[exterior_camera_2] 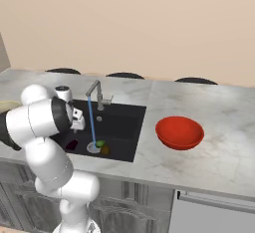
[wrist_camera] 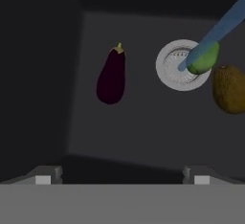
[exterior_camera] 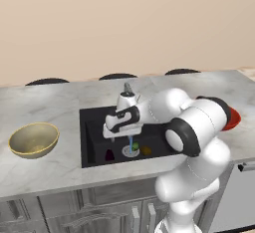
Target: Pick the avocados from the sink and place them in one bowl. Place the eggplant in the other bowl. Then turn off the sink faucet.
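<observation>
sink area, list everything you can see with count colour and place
sink: 1, black, set into the grey marble counter
drain: 1, silver, sink floor
eggplant: 1, dark purple, sink floor, apart from the drain
avocados: 2, bright green on the drain rim, brown beside it
faucet: 1, grey, behind the sink, blue stream running
tan bowl: 1, counter left of sink
red bowl: 1, counter right of sink
gripper: 1, open, above the sink
</observation>
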